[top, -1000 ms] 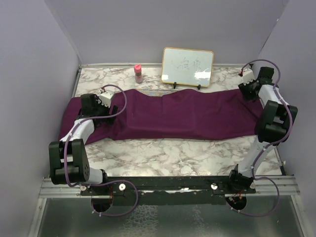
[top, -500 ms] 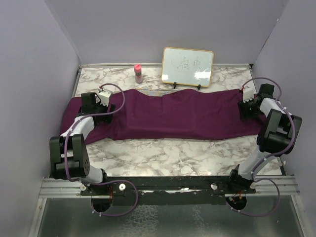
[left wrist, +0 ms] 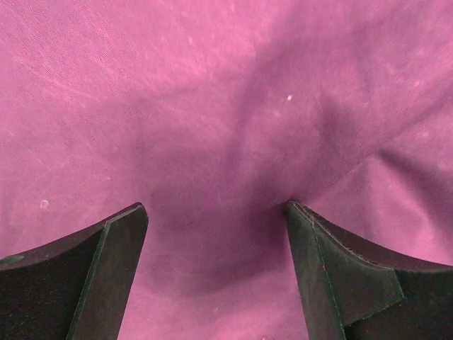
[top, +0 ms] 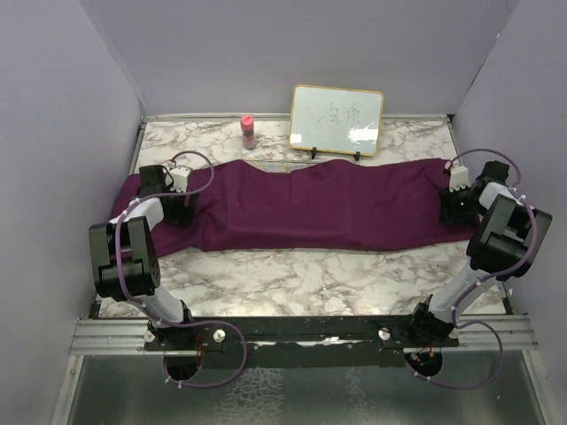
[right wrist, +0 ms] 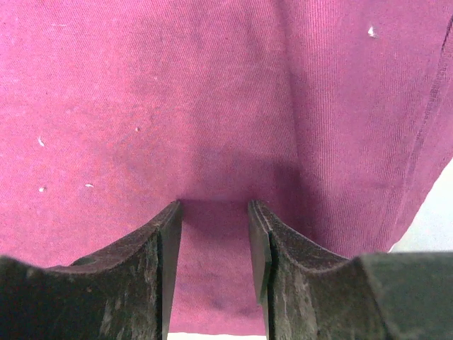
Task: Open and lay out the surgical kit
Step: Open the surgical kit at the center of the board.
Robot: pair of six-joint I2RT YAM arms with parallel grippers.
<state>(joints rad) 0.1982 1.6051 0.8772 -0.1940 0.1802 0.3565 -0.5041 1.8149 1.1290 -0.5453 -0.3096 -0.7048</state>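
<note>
Top view: purple cloth (top: 328,208) lies spread in a long band across the marble table (top: 292,274), left end to right end, rumpled at the left; whatever it covers is hidden, apart from a thin silvery edge at its far side that is too small to identify; whiteboard (top: 337,119) and pink-capped bottle (top: 249,131) stand behind it, off the cloth; left gripper (top: 180,211) is down on the cloth's left end, right gripper (top: 454,211) down on its right end, the two well apart.

Left wrist: left gripper (left wrist: 212,212) has its jaws spread wide, nothing pinched between them; cloth (left wrist: 212,106) fills the frame, with a crease running up to the right-hand jaw tip; tips look to be at the fabric, contact not certain.

Right wrist: right gripper (right wrist: 212,212) has its jaws parted about halfway, a clear gap with flat cloth (right wrist: 177,92) showing through, no fold caught; its shadow sits right under the tips; hemmed cloth edge and bare table (right wrist: 435,227) show at lower right.
</note>
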